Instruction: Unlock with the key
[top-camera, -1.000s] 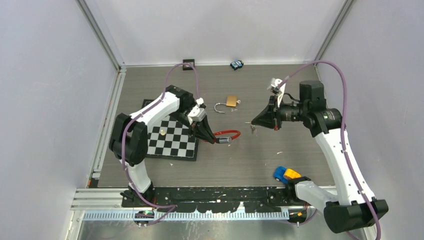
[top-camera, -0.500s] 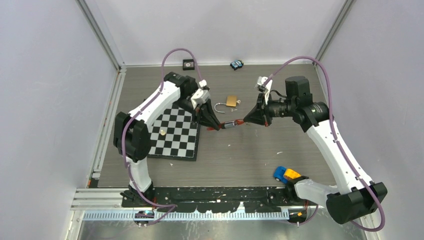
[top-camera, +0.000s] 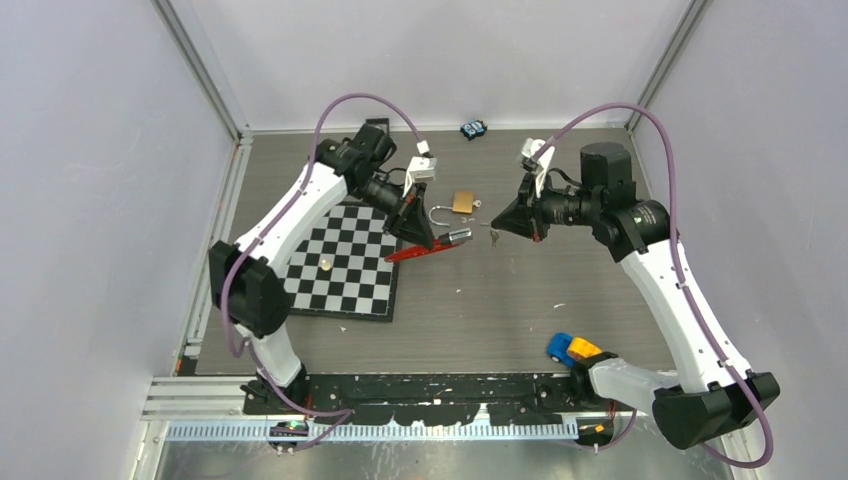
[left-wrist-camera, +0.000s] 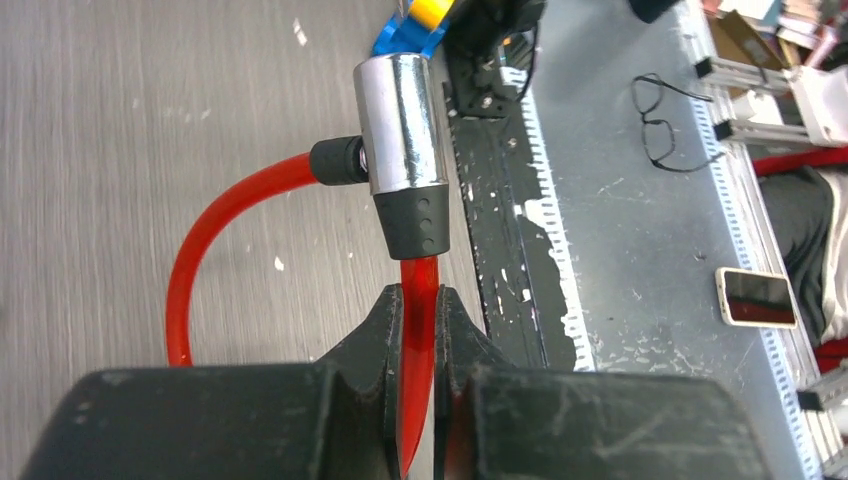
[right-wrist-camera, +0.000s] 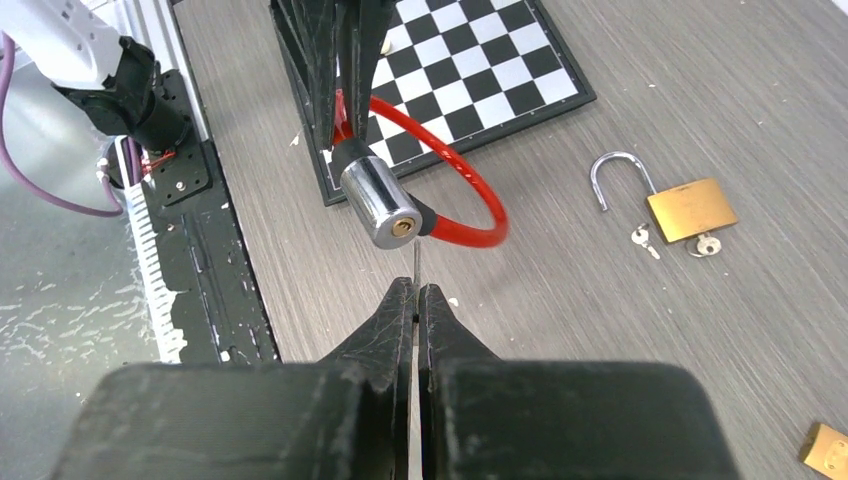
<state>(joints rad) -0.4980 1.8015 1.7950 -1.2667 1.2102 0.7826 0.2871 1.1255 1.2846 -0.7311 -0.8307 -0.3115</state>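
Grey wood-grain tabletop (top-camera: 520, 310) fills my overhead view, boxed in by pale walls. Closest to the arm bases, a blue and yellow toy block (top-camera: 572, 348) sits at the near edge on the right. Further in on the left lies the chessboard (top-camera: 345, 270) with one small pale pawn (top-camera: 326, 265) standing on it.

Around the middle, my two arms point toward each other. The left tool (left-wrist-camera: 420, 300) is clamped narrow on the red cable of the cable lock (top-camera: 440, 244), gripping it just below the black collar. The chrome lock cylinder (left-wrist-camera: 400, 125) stands beyond the fingertips and the rest of the cable curls away in a loop. From the overhead camera the lock appears lifted off the surface, just past the chessboard's right edge.

The right tool (right-wrist-camera: 415, 290) is pinched nearly closed on the key (right-wrist-camera: 414, 265), whose thin shaft sticks out ahead of the fingers. Through the right wrist camera the cylinder's round face and brass keyhole (right-wrist-camera: 402, 227) look toward me. The key's tip sits just beside that face, a little below the keyhole and not in it. I cannot tell whether it touches.

Beyond the pair, a brass padlock (top-camera: 462, 202) lies flat with its shackle swung open, and small keys (right-wrist-camera: 645, 238) rest beside it. At the far wall I see a small blue object (top-camera: 473, 129).
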